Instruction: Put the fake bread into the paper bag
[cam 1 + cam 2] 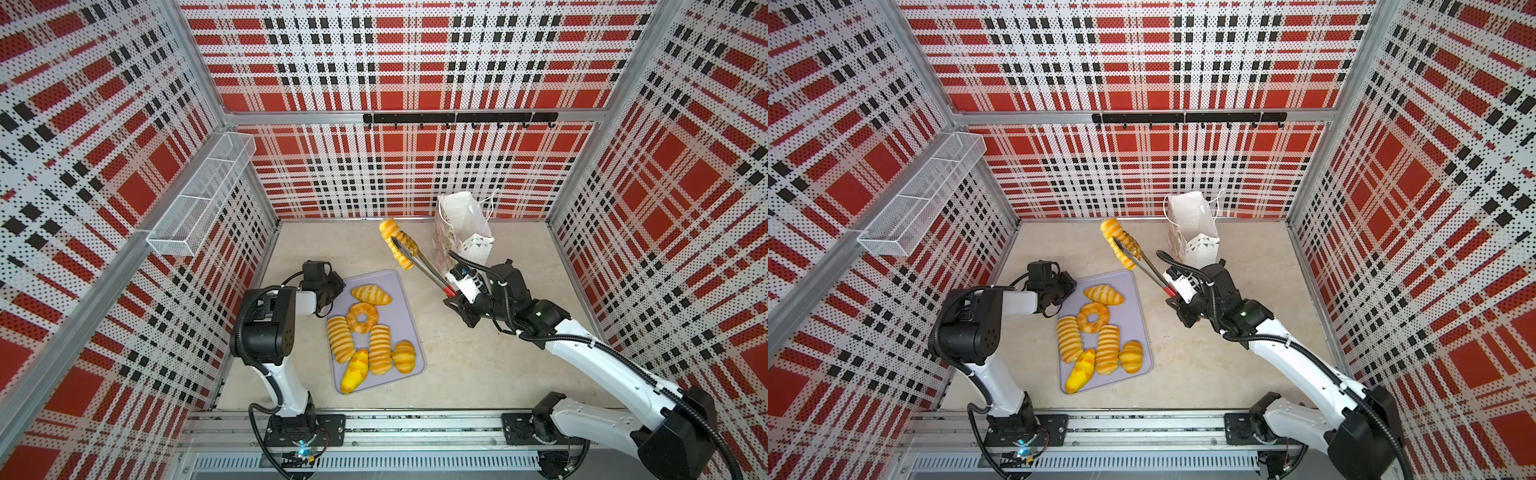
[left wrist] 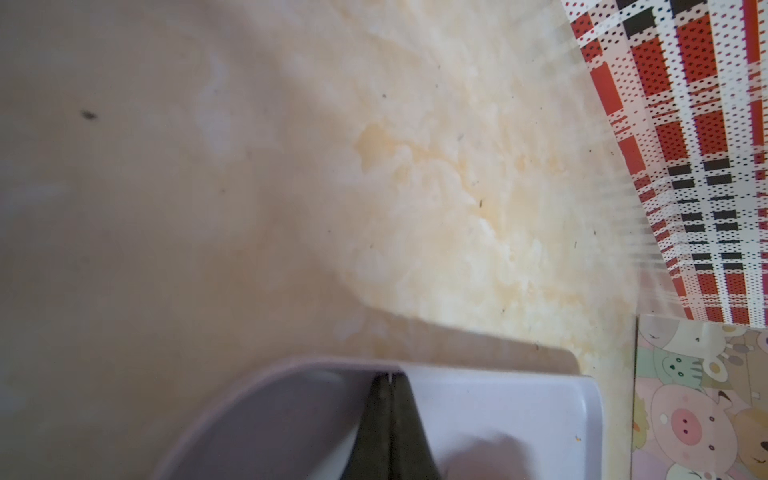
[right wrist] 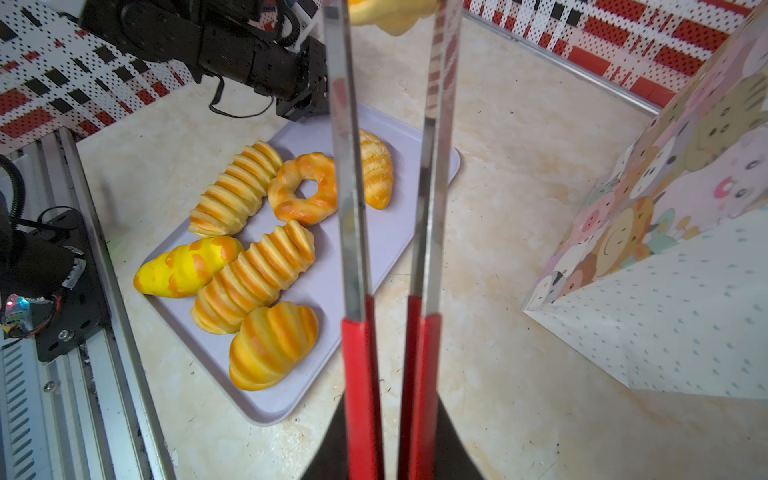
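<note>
Layout, reckoned from the flat lavender-grey plastic tray (image 1: 403, 307).

On the tray lie six golden-orange toy breads (image 1: 380, 349), with the ring-shaped toy doughnut (image 1: 362, 318) mid-tray and the bright yellow toy bun (image 1: 354, 372) at the near-left corner. My left claw (image 1: 332, 286) sits at the tray's far-left corner. Right of the tray, my right claw (image 1: 451, 296) clamps the red-handled metal tongs (image 1: 428, 274). They reach behind the tray, carrying a ribbed golden toy loaf (image 1: 395, 241) aloft. The upright white paper gift bag (image 1: 461, 220) stands behind the tray, further right.
</note>
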You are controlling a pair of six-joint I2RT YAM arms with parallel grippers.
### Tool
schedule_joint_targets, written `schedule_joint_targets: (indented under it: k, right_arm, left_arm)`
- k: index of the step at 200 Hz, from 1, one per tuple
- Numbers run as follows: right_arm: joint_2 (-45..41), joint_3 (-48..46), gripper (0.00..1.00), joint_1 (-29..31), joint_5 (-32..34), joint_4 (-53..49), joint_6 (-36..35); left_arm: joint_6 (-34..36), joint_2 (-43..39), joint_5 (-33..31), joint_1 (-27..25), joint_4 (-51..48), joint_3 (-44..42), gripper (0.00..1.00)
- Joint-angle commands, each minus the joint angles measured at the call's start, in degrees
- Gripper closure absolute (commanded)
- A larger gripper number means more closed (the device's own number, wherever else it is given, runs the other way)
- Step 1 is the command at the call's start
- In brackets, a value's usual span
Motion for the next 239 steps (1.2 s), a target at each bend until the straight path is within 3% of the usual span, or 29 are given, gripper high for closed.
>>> schedule_joint_targets:
  k: [1,11,41,83,123,127,134,137,168,239]
  right_arm:
    - [-3.2,2.6,0.82,-0.4,-1.2,3.4,0.6]
    - [-4.6,2.5,0.82,-0.4,-0.5,3.8,1.0]
    - [-8.9,0.2,0.82,-0.6,0.6,6.6,2.8]
    - [-13.9,-1.5,0.81,-0.8,7.8,8.7,4.7]
    - [-15.6,-0.8,0.8,-3.6,15.5,4.7,8.5]
    - [-15.5,-0.8,0.8,-3.7,15.9,4.5,9.0]
    - [-15.1,-0.5,0.8,-4.0,16.5,3.6,9.6]
    - [-14.8,-0.3,0.8,-4.0,16.9,3.0,10.0]
    - [-13.0,1.4,0.8,-4.1,21.5,-0.8,12.7]
    - [-10.4,2.8,0.79,-4.2,28.3,-4.9,15.0]
  left_arm:
    - [0.5,-0.7,3.1,0.0,-1.3,-0.2,1.0]
    - [0.6,-4.2,3.7,-0.8,-1.0,-1.2,1.0]
    - [2.6,-17.0,0.5,-4.3,-7.9,-1.9,0.66]
    - [4.2,-34.2,-2.4,-8.0,-16.0,-1.9,0.37]
    - [7.6,-43.2,7.2,-9.6,-18.9,-0.1,0.23]
    - [8.3,-43.8,8.3,-9.9,-18.7,0.1,0.16]
    - [9.3,-44.6,9.5,-10.4,-18.8,0.6,0.13]
    - [9.6,-44.9,9.9,-10.6,-18.8,0.8,0.0]
    - [13.6,-46.2,16.7,-12.7,-17.6,1.9,0.02]
    - [16.5,-46.7,17.0,-19.4,-14.2,2.5,0.02]
